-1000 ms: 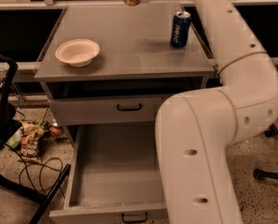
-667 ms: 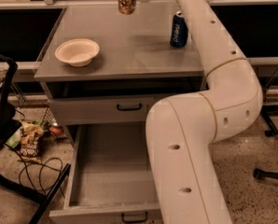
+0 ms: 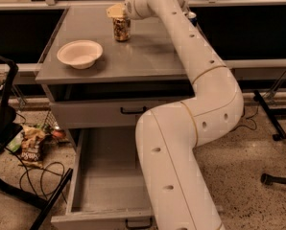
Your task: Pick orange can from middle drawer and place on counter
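**Orange can held at its top over the middle of the counter**

The fingers (image 3: 115, 9) of the gripper (image 3: 118, 14) are seen closed about the top of the orange can (image 3: 121, 30), so that the silver top is hidden by them. The can is held upright directly beneath the fingers, at about the middle of the counter (image 3: 143, 56). Whether its base is touching the grey surface or is just above it cannot be told.

Below the fingers and toward the left of the view, a white bowl (image 3: 79, 53) is seen resting on the counter, well apart from the can. To the other side of the fingers, at about their height, a blue can (image 3: 193, 17) is mostly hidden behind the white arm (image 3: 200, 80), which is bent up from the lower foreground and over the counter to the gripper.

Farther below the fingers, under the counter's front edge, the upper handled drawer (image 3: 121, 110) is shown shut. Beneath it the middle drawer (image 3: 104, 176) is pulled out toward the camera, with its grey floor exposed and its black handle (image 3: 138, 223) at the bottom edge of the view. On the floor beside the cabinet, far below the fingers and to the left, a snack bag (image 3: 31, 147) and loose cables (image 3: 42, 169) are seen.
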